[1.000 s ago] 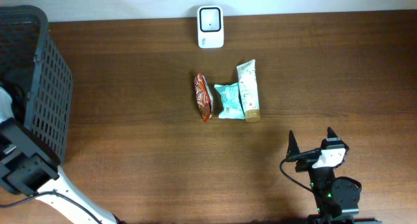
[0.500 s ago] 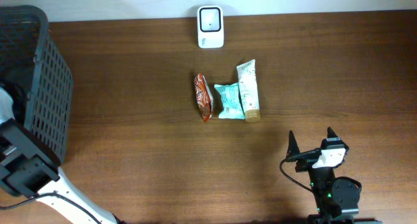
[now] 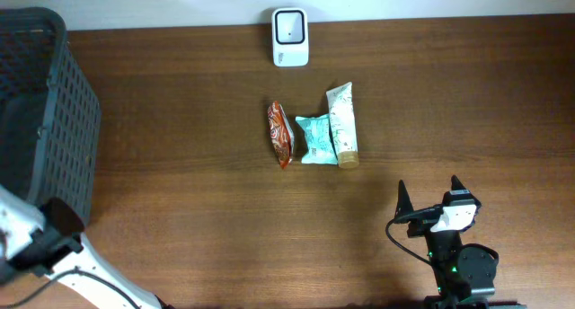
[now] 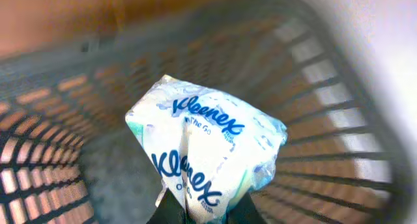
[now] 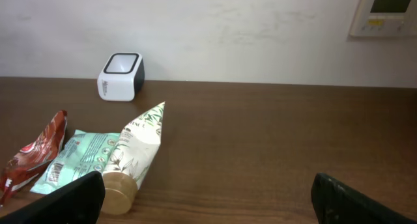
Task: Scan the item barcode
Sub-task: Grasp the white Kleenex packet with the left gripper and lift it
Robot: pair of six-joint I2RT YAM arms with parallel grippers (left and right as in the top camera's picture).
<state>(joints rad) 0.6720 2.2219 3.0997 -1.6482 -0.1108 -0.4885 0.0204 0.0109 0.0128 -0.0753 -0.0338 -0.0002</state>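
basket [image 3: 63, 102]: sitting at the left end of the table [image 3: 180, 210]; l wrist cam is looking into it.
l arm [image 3: 27, 237]: now lying lower in overhead than a sec ago, shifting off the basket's side.
l gripper [image 4: 199, 210]: wide apart a sec ago, now pinching together on the pack [image 4: 208, 146], which is inside the basket; whether it is lifting off the floor, cannot tell.
meaning: grasp is looking done. next is prob. carrying the pack to the scanner [image 3: 289, 37], standing well apart at the far edge.
r gripper [image 3: 429, 197]: idling, jaws spread wide, holding nothing.
tube [image 3: 341, 125], packet [image 3: 314, 138], pouch [image 3: 280, 134]: lying untouched mid-table.
writing: "kleenex" is showing twice on the pack, in blue. barcode not showing. tube print too small to read.
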